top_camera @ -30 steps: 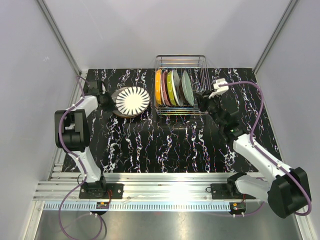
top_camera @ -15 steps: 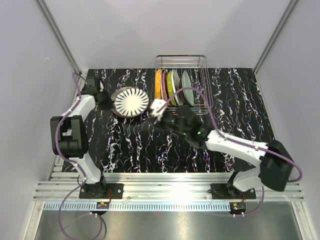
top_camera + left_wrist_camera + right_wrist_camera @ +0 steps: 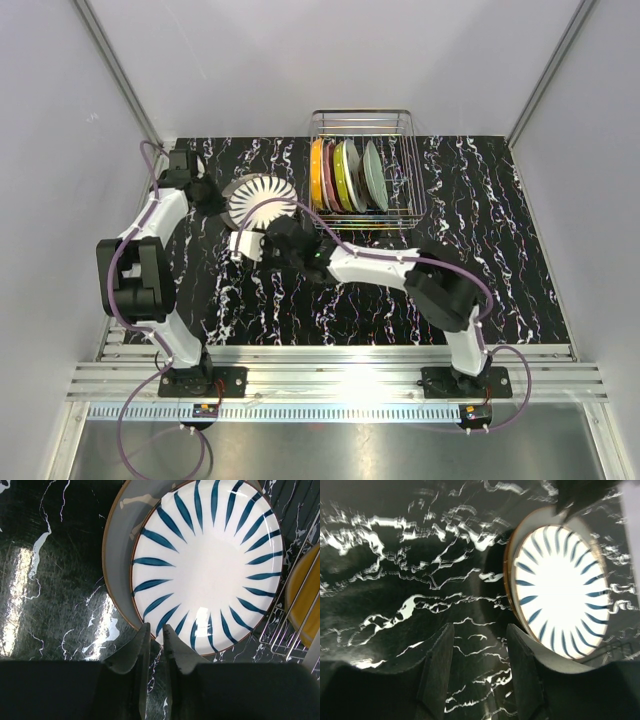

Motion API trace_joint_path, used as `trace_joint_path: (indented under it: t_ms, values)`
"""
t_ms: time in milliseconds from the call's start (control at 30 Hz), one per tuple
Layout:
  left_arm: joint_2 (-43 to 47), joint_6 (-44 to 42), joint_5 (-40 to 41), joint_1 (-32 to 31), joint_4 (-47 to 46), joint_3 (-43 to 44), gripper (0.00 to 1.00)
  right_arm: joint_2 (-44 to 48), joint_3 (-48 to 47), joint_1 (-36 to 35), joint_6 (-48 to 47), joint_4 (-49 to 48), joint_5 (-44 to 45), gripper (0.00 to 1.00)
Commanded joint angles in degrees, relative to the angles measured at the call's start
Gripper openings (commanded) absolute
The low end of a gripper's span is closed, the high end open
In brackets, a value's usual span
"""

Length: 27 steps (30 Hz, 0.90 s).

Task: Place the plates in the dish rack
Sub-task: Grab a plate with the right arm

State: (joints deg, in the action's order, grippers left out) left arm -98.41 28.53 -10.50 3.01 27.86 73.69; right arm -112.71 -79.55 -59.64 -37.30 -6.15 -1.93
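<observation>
I'm hovering the left end effector (image 3: 156,630), parted a crack and empty, at the striped plate's (image 3: 207,565) rim for an edge grip. The right end effector (image 3: 480,630), half-open and empty, is poised alongside. The plate is lying near the surface's far-left corner, just left of the dish rack (image 3: 362,113).

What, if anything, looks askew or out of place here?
The striped plate sits off-centre on the grey plate under it, shifted toward the dish rack. The racked plates stand on edge; nothing spilled or broken shows.

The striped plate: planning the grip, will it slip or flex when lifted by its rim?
Likely rigid: the striped plate looks glazed ceramic. Its glossy glare suggests a slippery rim. Lying on the grey plate, it may slide if pushed.
</observation>
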Motion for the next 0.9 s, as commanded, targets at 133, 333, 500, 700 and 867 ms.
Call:
trace_joint_path:
  t_ms: [133,333,500,700,867]
  values:
    - [2.52,-0.41,-0.57,1.65,-0.52,2.07,0.18,-9.19,-11.15,0.05,-8.31,5.71,3.86,0.55]
    - [2.52,0.12,-2.33,2.88,-0.79,1.98,0.17,-14.64,-15.98,0.84,-11.65,5.71,6.77,0.56]
    - [2.61,0.73,-4.08,3.41,-1.75,1.63,0.17,-17.63,-19.67,2.24,-11.92,8.26,6.77,0.56]
    - [2.43,1.0,-4.97,3.59,-1.84,1.63,0.16,-20.0,-21.87,3.12,-12.09,10.01,5.36,0.51]
    - [2.52,1.0,-5.14,3.59,-1.93,1.46,0.15,-21.41,-22.76,3.04,-12.1,10.72,5.36,0.41]
